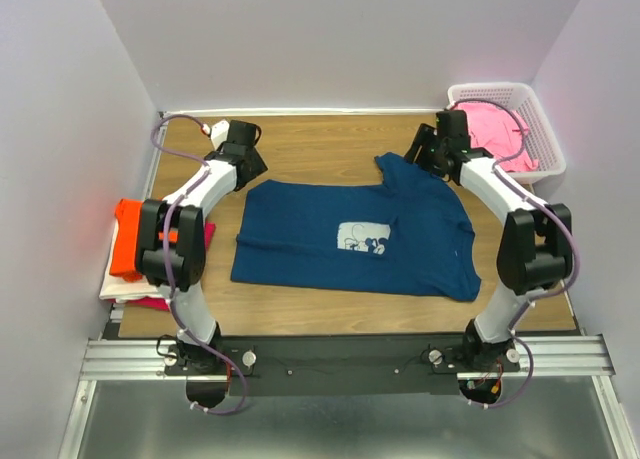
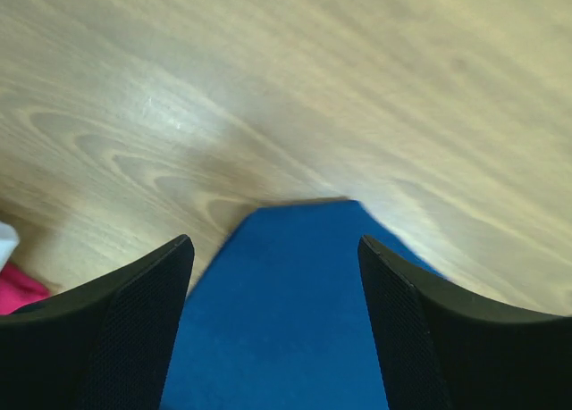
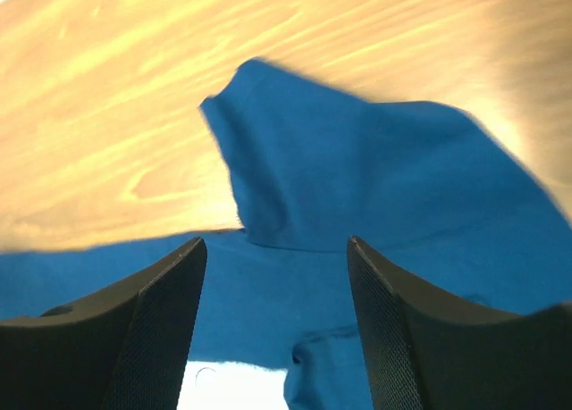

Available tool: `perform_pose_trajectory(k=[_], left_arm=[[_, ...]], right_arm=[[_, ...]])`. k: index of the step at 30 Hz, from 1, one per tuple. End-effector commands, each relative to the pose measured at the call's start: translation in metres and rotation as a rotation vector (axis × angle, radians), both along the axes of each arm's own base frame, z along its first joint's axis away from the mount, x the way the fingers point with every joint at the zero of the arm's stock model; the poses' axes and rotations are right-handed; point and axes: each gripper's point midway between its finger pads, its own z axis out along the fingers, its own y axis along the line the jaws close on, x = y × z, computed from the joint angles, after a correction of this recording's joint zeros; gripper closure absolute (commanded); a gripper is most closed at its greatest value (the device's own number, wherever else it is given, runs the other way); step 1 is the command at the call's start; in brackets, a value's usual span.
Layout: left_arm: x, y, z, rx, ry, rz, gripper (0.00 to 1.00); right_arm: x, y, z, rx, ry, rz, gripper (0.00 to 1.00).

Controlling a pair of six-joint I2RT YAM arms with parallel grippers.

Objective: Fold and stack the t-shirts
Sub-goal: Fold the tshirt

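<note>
Lying flat mid-counter (image 1: 320,144): navy tee (image 1: 360,237), white print up, sleeves toward the right. Bare wood runs along the far edge between the two claws, with a narrower strip along the near edge.

Left claw (image 2: 274,245) spread wide, holding nothing, over the tee's far left corner. Right claw (image 3: 275,243) also wide, nothing in it, over the far sleeve, which lies rumpled.

Left counter edge: orange tee (image 1: 128,239) on top of a white tee (image 1: 115,284) and a magenta tee (image 1: 150,302), stacked beside the left arm.

Far right corner: white lattice basket (image 1: 545,119), pink tee (image 1: 495,129) heaped inside, reaching its rim.
</note>
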Motion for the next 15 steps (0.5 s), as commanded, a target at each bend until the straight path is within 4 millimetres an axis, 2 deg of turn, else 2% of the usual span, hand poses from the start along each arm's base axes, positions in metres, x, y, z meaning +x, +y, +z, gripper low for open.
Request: perform_pose_trajectory(k=[1,2,3,4,7,12,15], left_arm=[[0.001,0.002,-0.033,0.009,0.104,-0.021,0.18],[0.008,0.001,-0.033,-0.001,0.100,-0.026,0.18],[0.010,-0.001,-0.048,0.002,0.134,-0.038,0.18],[0.016,-0.001,-0.046,0.007,0.131,-0.035,0.18],[0.020,-0.002,-0.063,0.013,0.170,-0.043,0.19],[0.020,-0.007,-0.086,-0.005,0.214,-0.063,0.21],[0.016,-0.013,-0.104,-0.030,0.242,-0.084,0.22]], right_arm=[[0.007,0.056,-0.010,0.060,0.000,0.230,0.30],[0.004,0.058,-0.019,0.037,0.015,0.224,0.30],[0.001,0.060,-0.024,0.021,0.021,0.223,0.30],[-0.006,0.066,-0.032,0.018,0.033,0.240,0.30],[-0.016,0.070,-0.040,0.016,0.045,0.247,0.30],[-0.034,0.062,-0.041,0.009,0.044,0.227,0.30],[-0.044,0.058,-0.035,0.009,0.032,0.227,0.30]])
